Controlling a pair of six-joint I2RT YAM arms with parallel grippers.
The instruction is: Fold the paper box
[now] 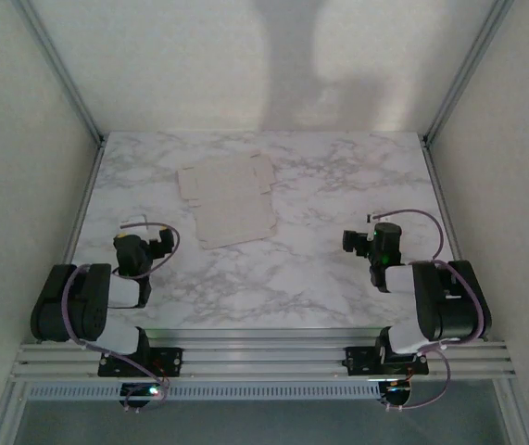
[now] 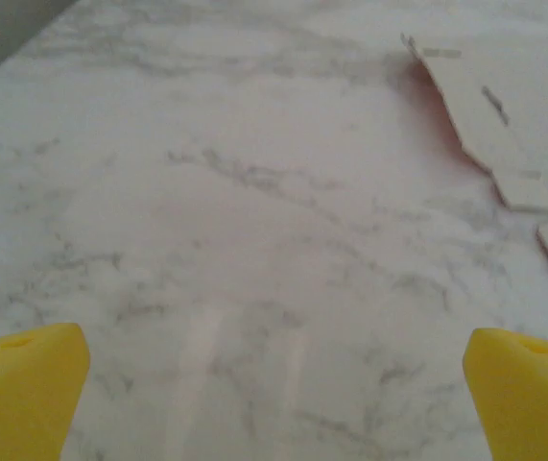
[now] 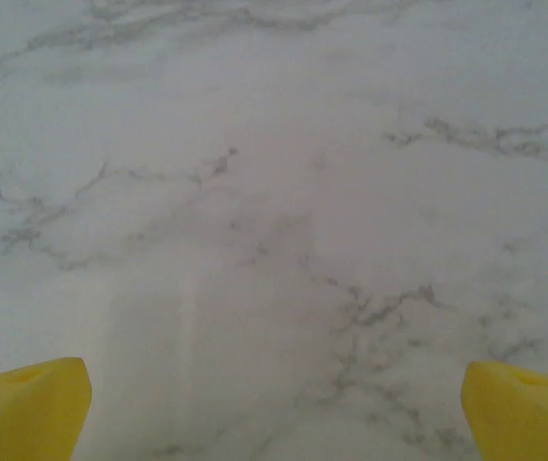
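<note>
The paper box [image 1: 229, 201] lies unfolded, beige side up, flat on the marble table [image 1: 320, 278] toward its far edge. No fold made; all folding remains. Left gripper [image 2: 274, 403] and right gripper [image 3: 274, 408] hover apart, jaws spread, empty.

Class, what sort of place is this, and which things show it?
Probably a robotics lab test cell: left arm and right arm bolted to a metal rail, a marble-patterned table, plain white walls.
</note>
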